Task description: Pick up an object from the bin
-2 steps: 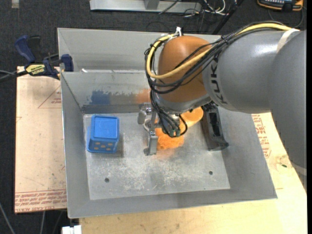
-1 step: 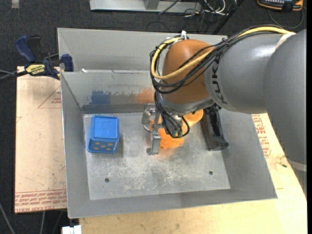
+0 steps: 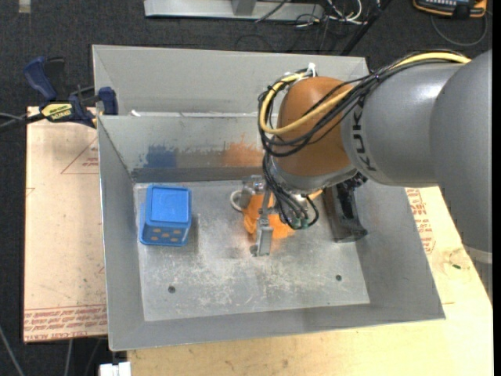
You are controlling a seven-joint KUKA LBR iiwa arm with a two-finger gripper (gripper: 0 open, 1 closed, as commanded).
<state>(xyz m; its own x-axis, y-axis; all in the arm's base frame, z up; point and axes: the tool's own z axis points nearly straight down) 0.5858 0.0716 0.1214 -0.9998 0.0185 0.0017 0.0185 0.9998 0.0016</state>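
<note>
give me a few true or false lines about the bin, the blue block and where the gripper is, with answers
1. A blue block lies in the left part of the bin. True.
2. The gripper is over the blue block. False: it is over an orange thing near the bin's middle.
3. A dark thing lies on the bin floor to the right of the gripper. True.
4. The blue block touches the orange thing. False: they lie apart, with bare floor between them.
</note>
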